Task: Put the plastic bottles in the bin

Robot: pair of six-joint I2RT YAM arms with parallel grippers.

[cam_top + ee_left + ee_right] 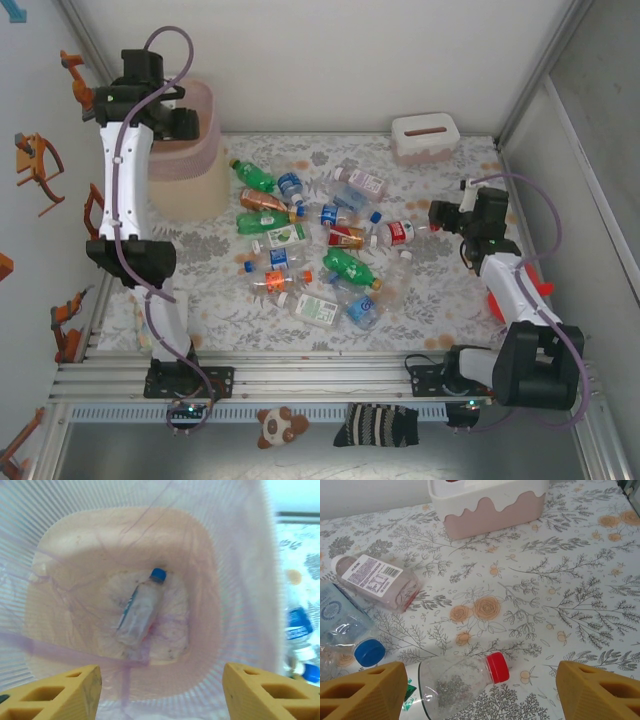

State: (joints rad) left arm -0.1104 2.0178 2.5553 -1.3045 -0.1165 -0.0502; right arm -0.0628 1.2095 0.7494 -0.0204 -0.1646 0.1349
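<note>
Left gripper [160, 692] released, empty, above the bin [240, 580]; blue-capped bottle [140, 612] lies straight below on its floor. Right gripper [481, 692] spread wide, red-capped bottle [452, 682] on the table below and beyond its fingers [365, 690], ungripped: probably waiting.

The bin [245, 555] is translucent pale-pink plastic with fine ribbing. The red-capped bottle [455, 682] is clear, glossy plastic. The table [545, 580] has a smooth, matt floral covering.
</note>
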